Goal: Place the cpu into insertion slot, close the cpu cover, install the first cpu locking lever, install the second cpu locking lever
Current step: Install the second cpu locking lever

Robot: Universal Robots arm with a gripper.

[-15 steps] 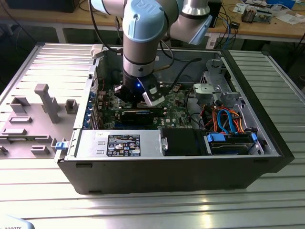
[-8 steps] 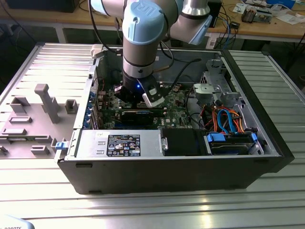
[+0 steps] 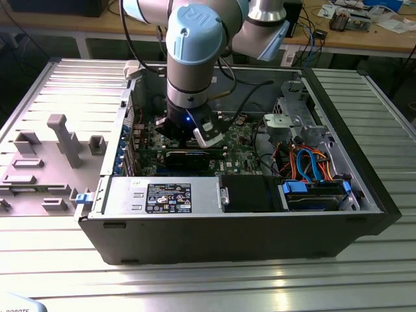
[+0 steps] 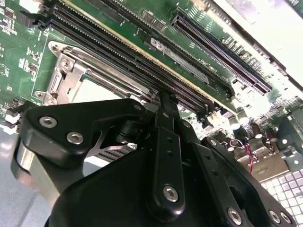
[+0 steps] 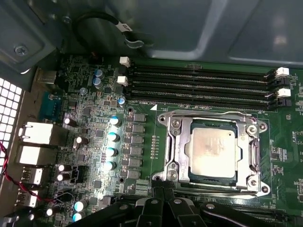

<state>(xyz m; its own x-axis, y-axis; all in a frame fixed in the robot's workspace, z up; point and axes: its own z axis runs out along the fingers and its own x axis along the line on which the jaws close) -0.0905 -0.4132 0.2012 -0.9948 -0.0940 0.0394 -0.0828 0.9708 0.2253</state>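
One chip, the cpu (image 5: 214, 152), already lies in the insertion slot (image 5: 207, 179), with the cpu cover (image 5: 212, 120) framing it on the green motherboard (image 5: 142, 156). You see four memory slots (image 5: 199, 85) running just beside the socket. Your arm (image 3: 192, 52) reaches straight down into the open computer case (image 3: 364, 182); the gripper (image 4: 163, 101) hovers near the socket, fingers pressed together around nothing. The case sits on a ribbed metal table (image 3: 208, 279), with workbenches (image 3: 364, 36) behind.
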